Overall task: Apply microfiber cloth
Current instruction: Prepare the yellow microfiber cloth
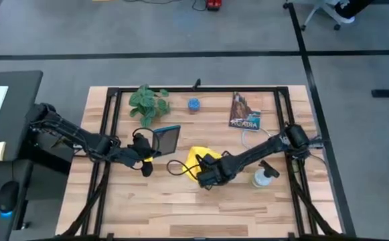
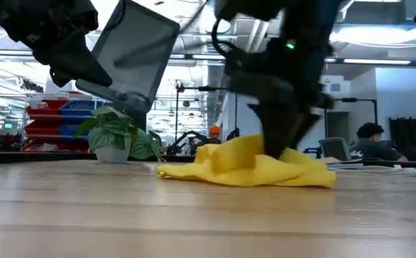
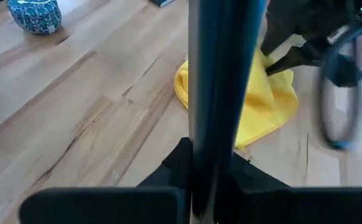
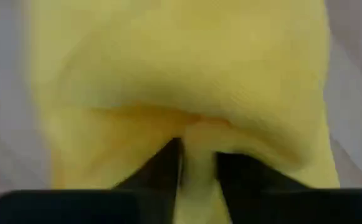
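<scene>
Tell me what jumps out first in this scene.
The bright yellow microfiber cloth lies crumpled at the middle of the wooden table, with the right tool pinching a fold of it. Just to its left, the left tool holds a dark tablet tilted up off the table. A small potted plant stands toward the far edge.

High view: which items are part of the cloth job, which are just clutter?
In play:
microfiber cloth, pinched by the right hand
tablet, held tilted off the table by the left hand

Clutter:
potted plant
blue patterned jar
book
spray bottle
</scene>
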{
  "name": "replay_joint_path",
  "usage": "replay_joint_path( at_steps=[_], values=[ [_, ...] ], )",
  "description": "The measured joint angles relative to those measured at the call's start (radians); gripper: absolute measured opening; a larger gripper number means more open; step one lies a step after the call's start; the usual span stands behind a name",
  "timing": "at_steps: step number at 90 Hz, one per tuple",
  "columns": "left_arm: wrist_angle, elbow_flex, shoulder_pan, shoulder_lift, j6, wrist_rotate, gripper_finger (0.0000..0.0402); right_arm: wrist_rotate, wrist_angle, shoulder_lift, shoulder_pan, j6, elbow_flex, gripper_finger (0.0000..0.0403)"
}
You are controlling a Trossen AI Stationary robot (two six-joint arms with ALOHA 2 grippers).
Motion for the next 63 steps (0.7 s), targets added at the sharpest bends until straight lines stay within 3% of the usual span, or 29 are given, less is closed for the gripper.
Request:
replay_joint_path(
  at_steps=[10, 28, 50, 63],
  values=[
    [-0.001, 0.0, 0.0, 0.0, 0.0, -0.006, 0.0014, 0.044, 0.133, -0.008, 0.0, -0.171, 0.052, 0.001],
    [-0.001, 0.0, 0.0, 0.0, 0.0, -0.01, 0.0014, 0.139, 0.162, -0.012, 0.027, -0.502, 0.161, 0.0003],
    [-0.002, 0.0, 0.0, 0.0, 0.0, -0.012, 0.0014, -0.044, 0.046, 0.0, 0.073, -0.651, 0.142, 0.0005],
    [-0.001, 0.0, 0.0, 0.0, 0.0, -0.012, 0.0014, -0.121, -0.045, 0.0, 0.102, -0.71, 0.139, 0.003]
  ],
)
